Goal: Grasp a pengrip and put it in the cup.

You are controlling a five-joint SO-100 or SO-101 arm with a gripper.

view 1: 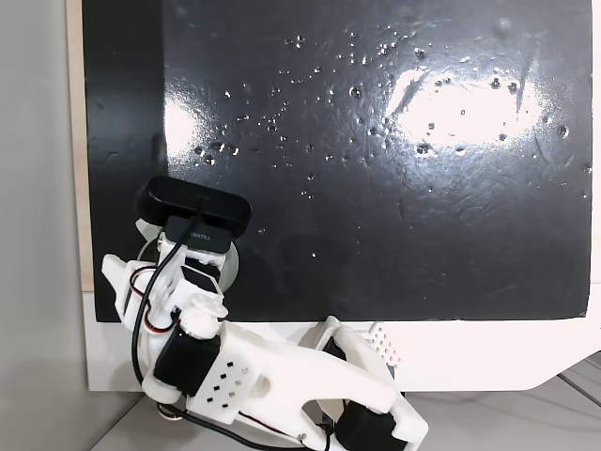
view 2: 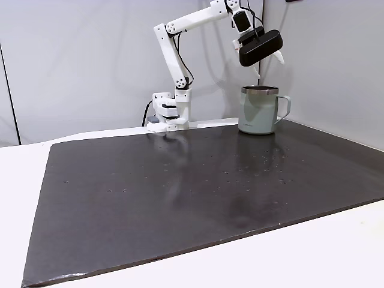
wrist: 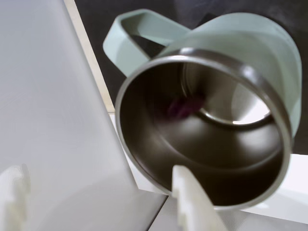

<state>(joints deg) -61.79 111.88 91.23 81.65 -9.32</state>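
**Pengrip in the cup, fingers empty above the rim**

The pengrip shows in the wrist view as a blurred purple smear low on the steel inner wall, near the bottom of the cup; it lies beyond and below the fingertips, straight down the mouth from them; its long axis cannot be told through the blur and the reflections. The cup's green handle sits on the far side of the rim from the fingers in that view.

The gripper has its fingers spread, with nothing between them; one white fingertip overlaps the near rim in the wrist view, the other stands well apart at the left edge.

In a fixed view the gripper hangs just above the cup, clear of its rim; the cup stands upright at the far corner of the black mat, beside the arm's base.

By this showing the drop looks done; what remains is probably lifting away without clipping the rim.
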